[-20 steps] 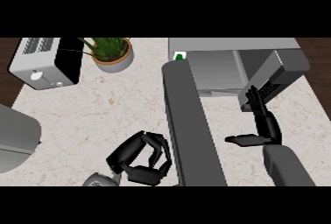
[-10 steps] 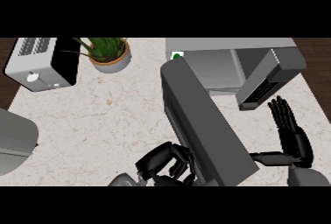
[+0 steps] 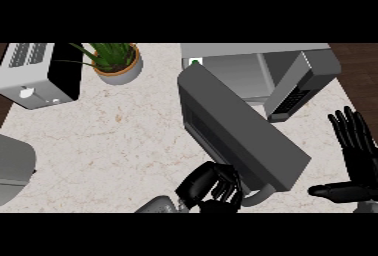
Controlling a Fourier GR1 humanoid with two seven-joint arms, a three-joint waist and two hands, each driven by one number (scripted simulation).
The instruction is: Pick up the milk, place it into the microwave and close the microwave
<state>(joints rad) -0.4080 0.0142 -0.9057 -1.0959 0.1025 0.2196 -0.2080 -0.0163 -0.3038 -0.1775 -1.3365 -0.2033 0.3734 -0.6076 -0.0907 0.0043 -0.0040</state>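
The microwave (image 3: 258, 70) stands at the back right with its cavity showing. Its grey door (image 3: 236, 135) hangs partly swung, slanting from the hinge at the left front corner down to the right. A small white and green bit (image 3: 196, 62) shows at that corner behind the door; it may be the milk, the rest is hidden. My left hand (image 3: 214, 187) is at the lower middle, fingers curled, against the door's free end beside its curved handle (image 3: 258, 196). My right hand (image 3: 358, 155) is at the right edge, fingers straight and up, holding nothing.
A silver toaster (image 3: 37, 75) sits at the back left, with a potted plant (image 3: 114, 60) next to it. A grey rounded object (image 3: 11, 165) shows at the left edge. The counter (image 3: 111, 140) ends just right of the microwave.
The door has swung rightward towards the microwave. My left hand moved right along with the door's end. My right hand drew back from the control panel to the right edge and opened upward.
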